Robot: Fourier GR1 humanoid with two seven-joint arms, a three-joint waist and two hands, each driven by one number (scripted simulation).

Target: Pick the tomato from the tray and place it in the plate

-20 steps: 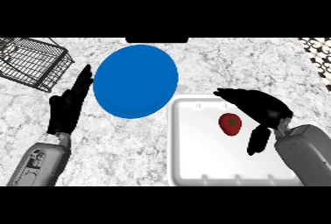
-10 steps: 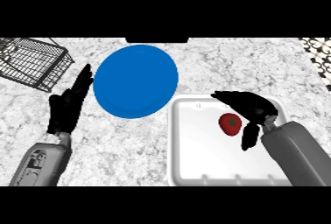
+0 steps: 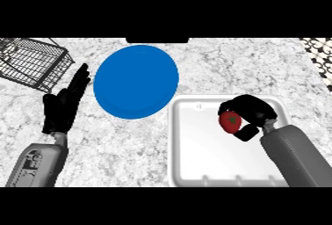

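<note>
A red tomato [image 3: 229,121] sits over the right half of the white tray [image 3: 194,149]. My right hand [image 3: 250,110] is curled round the tomato, with fingers over its top and the thumb below it. The blue plate [image 3: 135,81] lies on the marble counter just up and left of the tray, with nothing on it. My left hand [image 3: 65,102] stays open with fingers up, left of the plate.
A black wire basket [image 3: 29,61] stands at the far left corner of the counter. A dark patterned patch [image 3: 318,50] shows at the far right edge. Bare marble lies between the left forearm and the tray.
My right hand has moved left over the tomato and its fingers have curled round it. The left hand has moved slightly left.
</note>
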